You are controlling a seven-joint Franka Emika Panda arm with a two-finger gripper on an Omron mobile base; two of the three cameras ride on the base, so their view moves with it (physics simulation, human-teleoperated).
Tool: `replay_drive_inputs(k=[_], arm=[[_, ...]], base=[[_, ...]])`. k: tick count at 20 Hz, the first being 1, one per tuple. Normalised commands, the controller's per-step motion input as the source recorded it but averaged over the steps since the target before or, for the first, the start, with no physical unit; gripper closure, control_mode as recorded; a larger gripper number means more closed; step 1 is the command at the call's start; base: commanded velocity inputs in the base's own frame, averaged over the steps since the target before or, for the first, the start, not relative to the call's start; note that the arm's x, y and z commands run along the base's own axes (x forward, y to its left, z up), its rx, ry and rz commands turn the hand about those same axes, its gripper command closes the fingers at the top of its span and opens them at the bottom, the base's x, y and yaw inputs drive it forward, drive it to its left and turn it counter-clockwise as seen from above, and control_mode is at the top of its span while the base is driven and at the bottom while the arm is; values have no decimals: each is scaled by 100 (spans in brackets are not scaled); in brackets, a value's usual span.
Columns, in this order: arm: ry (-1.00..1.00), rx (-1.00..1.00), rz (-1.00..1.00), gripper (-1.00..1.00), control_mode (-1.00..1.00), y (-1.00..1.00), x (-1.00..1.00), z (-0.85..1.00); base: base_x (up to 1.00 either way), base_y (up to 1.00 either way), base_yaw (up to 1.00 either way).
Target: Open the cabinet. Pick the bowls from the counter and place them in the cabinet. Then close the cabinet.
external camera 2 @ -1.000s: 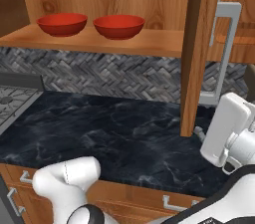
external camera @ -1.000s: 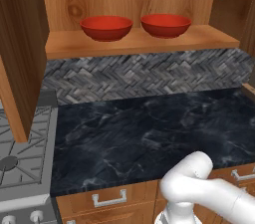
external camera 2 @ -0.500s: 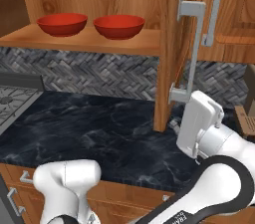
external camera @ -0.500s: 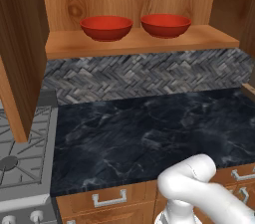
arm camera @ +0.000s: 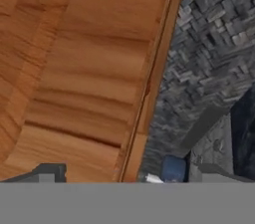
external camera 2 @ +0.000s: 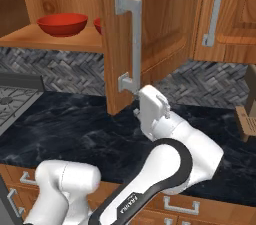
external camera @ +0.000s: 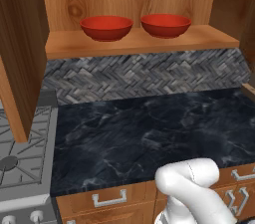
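The cabinet [external camera: 134, 44] stands open in the left base view, its left door [external camera: 20, 49] swung out. Two red bowls [external camera: 106, 27] [external camera: 166, 25] sit side by side on its wooden shelf. In the right base view the right door [external camera 2: 155, 24] is swung partway across the opening, so one bowl [external camera 2: 62, 23] shows whole and the other [external camera 2: 99, 25] only as a sliver. My gripper [external camera 2: 137, 100] is at the door's lower edge, just under the silver bar handle [external camera 2: 132, 44]. In the hand view the fingertips [arm camera: 50, 172] stand far apart, open, with the door's wood [arm camera: 74, 68] close in front.
The dark marbled counter [external camera: 149, 133] lies below the herringbone backsplash [external camera: 144, 73]. A grey gas stove [external camera: 22, 158] borders it on the left. Another wooden cabinet with a silver handle [external camera 2: 215, 11] hangs to the right. Drawers [external camera: 107, 199] run under the counter.
The right door has swung leftward across the opening, now covering most of the second bowl. My hand has travelled left with it, staying by the handle's lower end.
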Motion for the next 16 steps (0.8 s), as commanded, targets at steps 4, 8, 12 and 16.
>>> replay_drive_inputs(k=[4, 8, 12, 16], arm=[[-20, -13, -5, -100, -100, 92, 28, 12], [-20, -16, -7, -100, -100, 79, 33, 27], [-19, -19, -9, -100, -100, 66, 39, 47], [-8, -14, -16, -100, -100, 55, 59, 21]], base=[[0, 0, 0], [0, 0, 0], [0, 0, 0], [0, 0, 0]])
